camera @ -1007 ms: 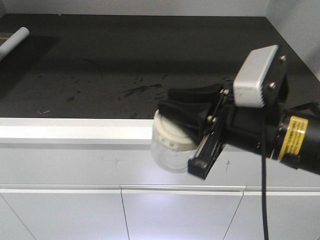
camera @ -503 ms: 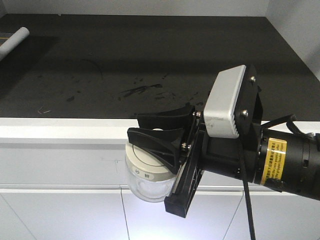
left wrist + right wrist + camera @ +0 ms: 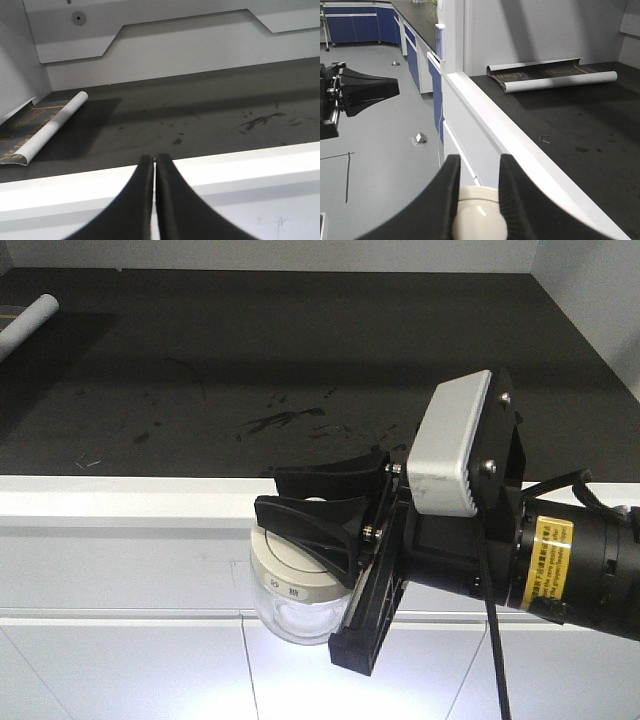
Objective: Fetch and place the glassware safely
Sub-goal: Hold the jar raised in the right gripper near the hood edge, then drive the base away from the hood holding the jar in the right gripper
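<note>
Jar [image 3: 285, 585], in right claw [image 3: 268, 492], held above counter edge [image 3: 120, 498].

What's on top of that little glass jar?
A cream lid caps the jar. Black fingers of the right claw clamp it, covering much of it from the front; the wrist camera shows its rounded top between them.
</note>
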